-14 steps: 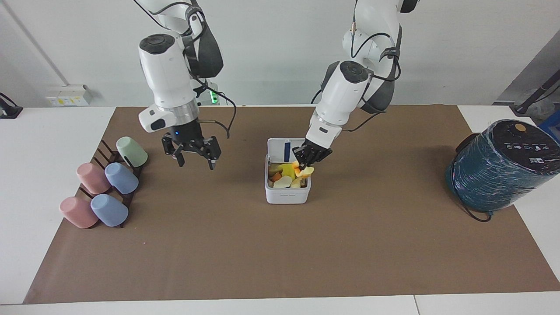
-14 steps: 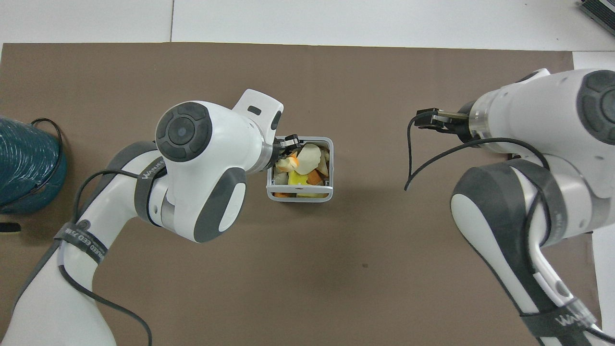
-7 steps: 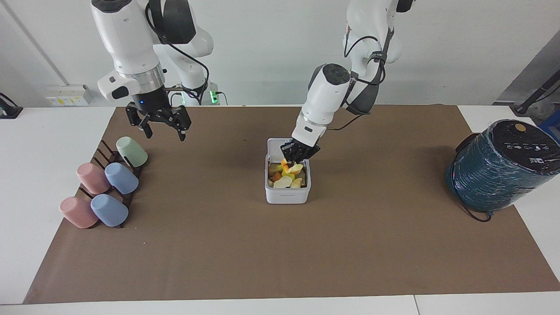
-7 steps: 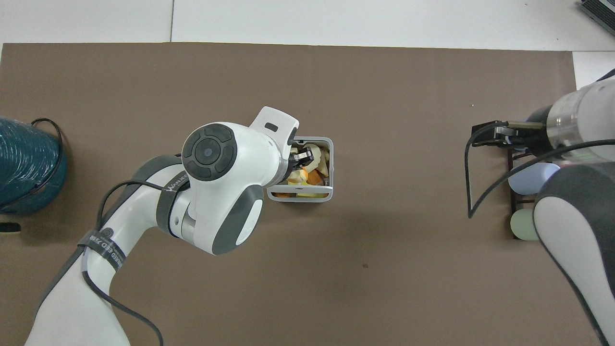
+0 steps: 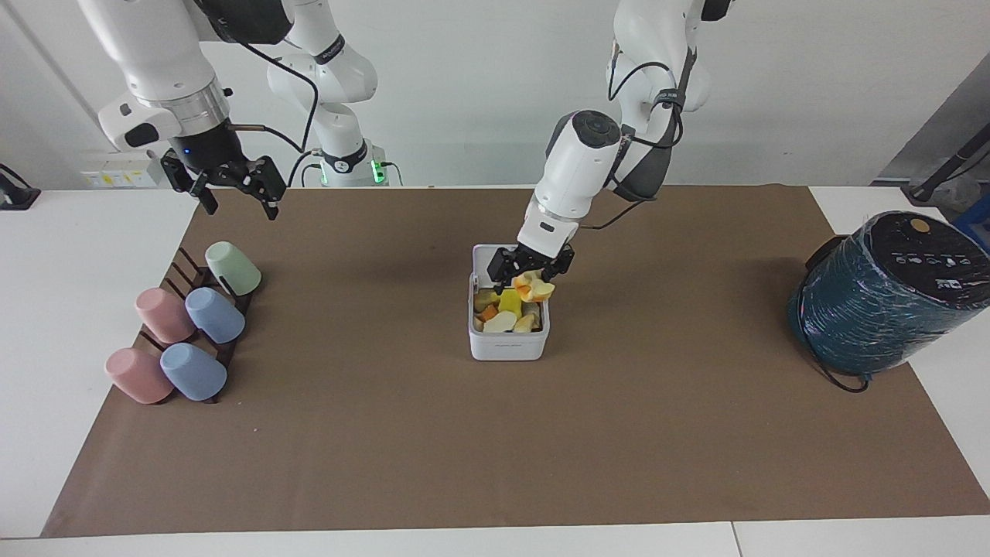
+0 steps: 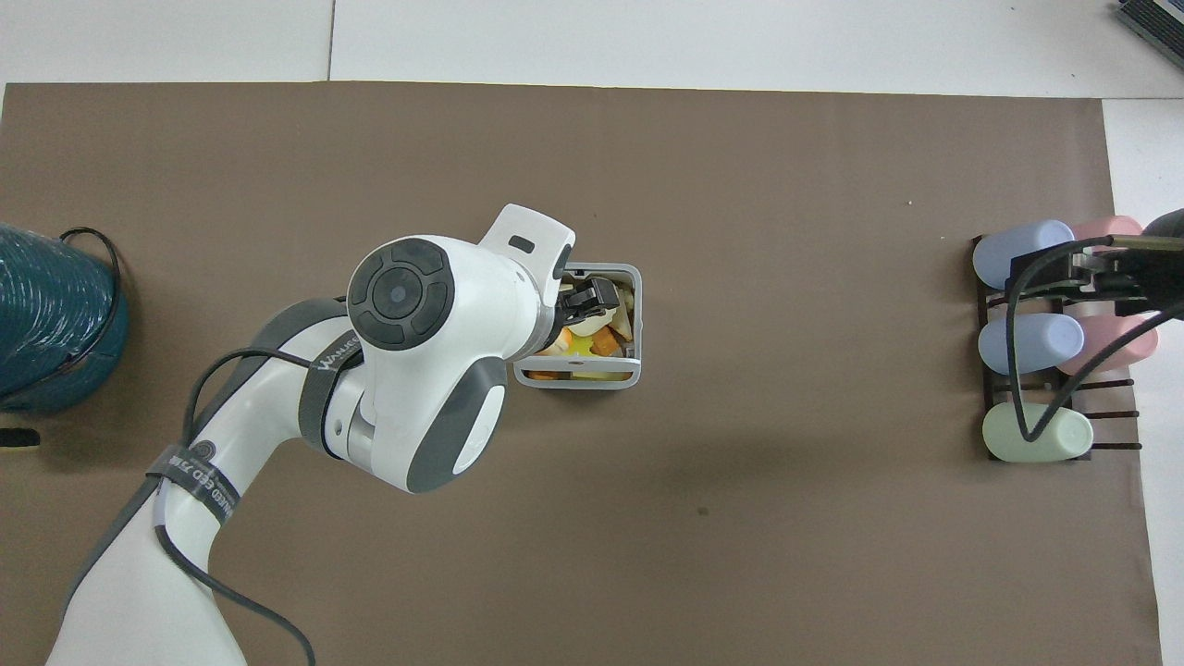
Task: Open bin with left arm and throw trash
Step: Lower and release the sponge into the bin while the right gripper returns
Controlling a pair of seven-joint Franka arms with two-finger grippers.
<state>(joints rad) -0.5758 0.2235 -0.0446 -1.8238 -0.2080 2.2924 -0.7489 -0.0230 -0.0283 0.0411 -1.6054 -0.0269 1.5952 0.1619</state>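
Left gripper (image 5: pixel 530 272) open over the small white square bin (image 5: pixel 508 345) mid-table, orange-yellow soft trash lump (image 5: pixel 534 290) released; you pinch such light, squashy scraps mid-body.

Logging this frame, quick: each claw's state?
Left claw: open over the bin, trash just below it.
Right claw: open, empty.

Open white bin (image 5: pixel 508 340) mid-table on brown paper sheet (image 5: pixel 495 433), lid upright, full of yellow, cream, orange trash (image 5: pixel 504 309). Left gripper (image 5: pixel 530 272) over bin, fingers spread, yellow-orange lump (image 5: pixel 535 288) just under fingertips. Right gripper (image 5: pixel 230 186) raised, fingers apart, over table edge by cup rack (image 5: pixel 203 309) holding pink, blue, green cups. Teal wrapped cylinder (image 5: pixel 882 298) at left arm's end.
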